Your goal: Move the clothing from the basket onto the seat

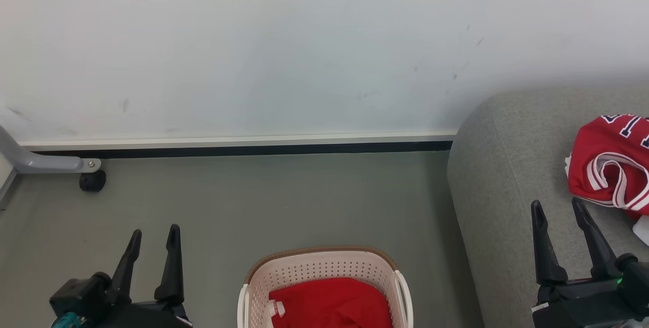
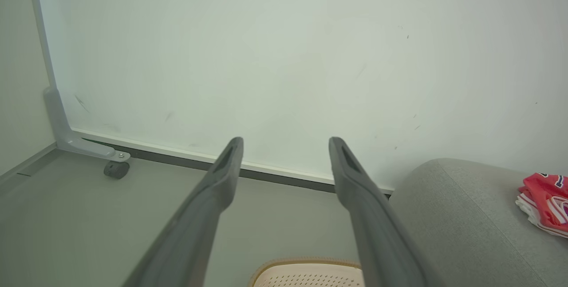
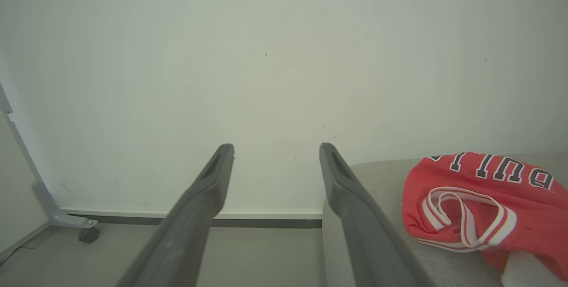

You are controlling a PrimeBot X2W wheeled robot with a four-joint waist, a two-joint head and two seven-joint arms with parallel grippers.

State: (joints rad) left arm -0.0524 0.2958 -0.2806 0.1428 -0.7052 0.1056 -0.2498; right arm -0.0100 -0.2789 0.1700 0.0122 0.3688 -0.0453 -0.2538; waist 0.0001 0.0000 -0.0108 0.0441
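Observation:
A cream perforated basket (image 1: 324, 267) with a brown rim stands on the floor at bottom centre; a red piece of clothing (image 1: 334, 302) lies inside it. A red lettered jersey (image 1: 611, 160) with striped trim lies crumpled on the grey seat (image 1: 507, 166) at the right, also seen as the jersey (image 3: 483, 202) on the seat (image 3: 381, 180). My left gripper (image 1: 154, 239) hovers open and empty left of the basket. Over the seat's front, just before the jersey, my right gripper (image 1: 557, 211) is open with nothing held. The basket rim (image 2: 306, 262) peeks between the left fingers (image 2: 222, 167).
A pale wall with a dark skirting strip (image 1: 243, 149) runs across the back. A grey frame leg with a black caster (image 1: 92, 180) stands at the far left on the grey-green floor (image 1: 263, 201).

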